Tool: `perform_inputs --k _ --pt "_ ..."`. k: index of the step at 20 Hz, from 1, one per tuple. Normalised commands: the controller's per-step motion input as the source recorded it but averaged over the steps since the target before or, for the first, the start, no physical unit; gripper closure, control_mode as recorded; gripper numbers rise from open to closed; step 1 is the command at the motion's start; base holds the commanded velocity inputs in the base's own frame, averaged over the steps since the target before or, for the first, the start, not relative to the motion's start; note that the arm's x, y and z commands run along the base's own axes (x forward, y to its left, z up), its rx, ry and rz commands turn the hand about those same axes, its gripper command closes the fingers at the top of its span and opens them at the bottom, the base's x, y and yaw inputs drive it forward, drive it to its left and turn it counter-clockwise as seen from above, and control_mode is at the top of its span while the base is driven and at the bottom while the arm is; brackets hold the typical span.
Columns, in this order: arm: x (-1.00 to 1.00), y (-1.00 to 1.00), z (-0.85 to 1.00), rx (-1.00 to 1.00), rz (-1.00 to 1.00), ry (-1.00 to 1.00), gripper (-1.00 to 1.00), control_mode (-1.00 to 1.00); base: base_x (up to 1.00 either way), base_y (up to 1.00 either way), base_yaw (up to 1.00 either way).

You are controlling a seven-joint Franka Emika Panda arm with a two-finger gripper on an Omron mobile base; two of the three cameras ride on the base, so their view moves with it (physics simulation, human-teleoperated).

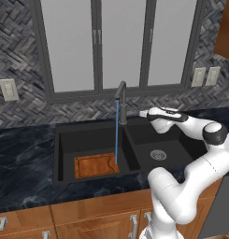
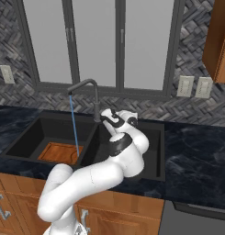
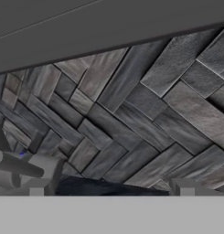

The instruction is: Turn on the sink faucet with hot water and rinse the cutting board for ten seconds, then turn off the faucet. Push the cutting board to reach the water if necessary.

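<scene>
The dark marbled surface [image 1: 22, 158] carries a black double-basin sink [image 1: 64, 135], backed by a herringbone tile wall [image 1: 22, 46] with a wide window [image 1: 120, 42] above and wood cabinets [image 1: 88, 217] below. The faucet [image 1: 121, 100] stands behind the centre divider, its spout swung over the left basin; a thin blue stream of water [image 1: 117, 133] falls from it. The cutting board [image 1: 96, 165] lies flat on the left basin floor at its front, and the stream appears to land at the board's right rear edge, though contact is hard to confirm from here.

The board looks rigid, light for its size and likely slippery when wet; lying flush on the basin floor it offers no gripping edge, so a push against a side edge is the better handling.

The end effector [image 1: 145, 113] hangs beside the faucet post over the right basin, jaws spread wide, holding nothing. The faucet post and the divider stand between it and the board.
</scene>
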Motion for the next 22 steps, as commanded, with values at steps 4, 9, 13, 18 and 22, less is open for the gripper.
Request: perform_inputs --k 4,9,13,18,22 --pt "0.05 0.0 0.07 0.0 0.0 0.0 -1.0 -1.0 0.0 0.0 0.0" --pt "0.05 0.0 0.12 0.0 0.0 0.0 -1.0 -1.0 0.0 0.0 0.0" --pt "0.0 0.0 0.09 0.0 0.0 0.0 -1.0 -1.0 0.0 0.0 0.0" --pt "0.0 0.0 0.02 0.0 0.0 0.0 -1.0 -1.0 0.0 0.0 0.0" --pt "0.01 0.0 0.08 0.0 0.0 0.0 -1.0 -1.0 0.0 0.0 0.0"
